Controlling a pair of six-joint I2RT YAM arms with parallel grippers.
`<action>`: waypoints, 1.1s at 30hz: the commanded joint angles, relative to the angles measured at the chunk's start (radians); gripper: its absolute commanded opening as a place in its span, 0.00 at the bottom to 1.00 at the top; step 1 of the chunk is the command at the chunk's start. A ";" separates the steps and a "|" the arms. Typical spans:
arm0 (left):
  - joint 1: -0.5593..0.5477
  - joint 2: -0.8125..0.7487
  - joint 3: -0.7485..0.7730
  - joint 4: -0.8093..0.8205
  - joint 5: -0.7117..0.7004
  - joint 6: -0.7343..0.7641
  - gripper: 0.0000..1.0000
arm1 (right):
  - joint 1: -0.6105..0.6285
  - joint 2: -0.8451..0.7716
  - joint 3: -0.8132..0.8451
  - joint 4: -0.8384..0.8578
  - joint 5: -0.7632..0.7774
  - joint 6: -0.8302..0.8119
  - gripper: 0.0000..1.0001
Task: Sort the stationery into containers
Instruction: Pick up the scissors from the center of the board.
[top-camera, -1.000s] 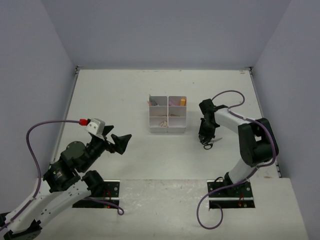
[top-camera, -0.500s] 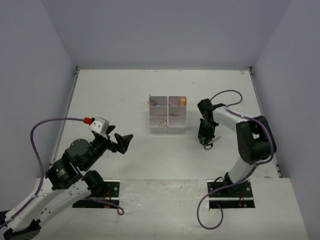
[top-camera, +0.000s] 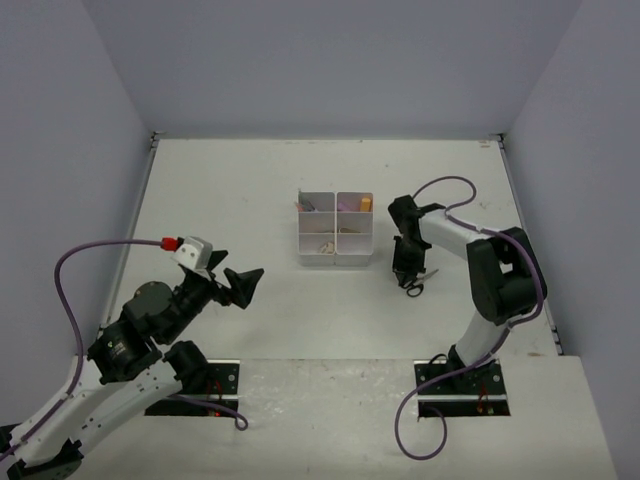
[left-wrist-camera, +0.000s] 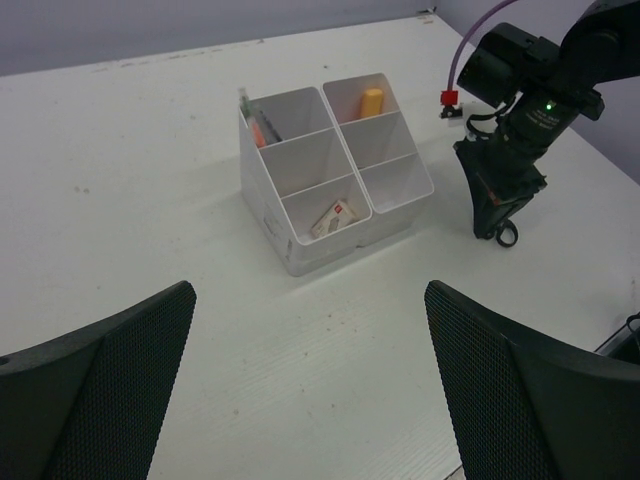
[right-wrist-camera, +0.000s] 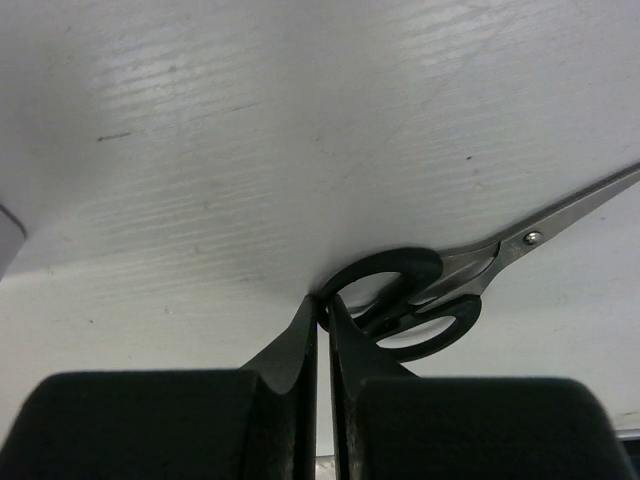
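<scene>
The white six-compartment organizer (top-camera: 335, 258) stands mid-table; it also shows in the left wrist view (left-wrist-camera: 300, 250). It holds an orange marker (left-wrist-camera: 371, 100) at the far right, thin pens (left-wrist-camera: 257, 124) at the far left and an eraser (left-wrist-camera: 336, 216) at the near left. The black-handled scissors (right-wrist-camera: 430, 300) lie on the table right of the organizer, blades pointing away. My right gripper (right-wrist-camera: 325, 305) is shut on the edge of one handle loop, low at the table (top-camera: 408, 275). My left gripper (left-wrist-camera: 308, 295) is open and empty, held above the table in front of the organizer (top-camera: 240, 285).
Grey walls enclose the table on three sides. The right arm (left-wrist-camera: 535, 90) reaches down beside the organizer's right side. A purple cable (top-camera: 445, 185) loops over the right arm.
</scene>
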 joint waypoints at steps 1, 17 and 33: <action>-0.002 0.004 -0.004 0.031 0.003 0.019 1.00 | 0.077 -0.090 0.045 -0.024 0.059 -0.025 0.00; -0.002 0.049 0.000 0.021 -0.058 0.017 1.00 | 0.093 -0.556 -0.081 0.213 -0.129 0.020 0.00; 0.013 0.068 0.001 0.013 -0.090 0.004 1.00 | 0.181 -0.831 -0.328 1.088 -0.318 0.631 0.00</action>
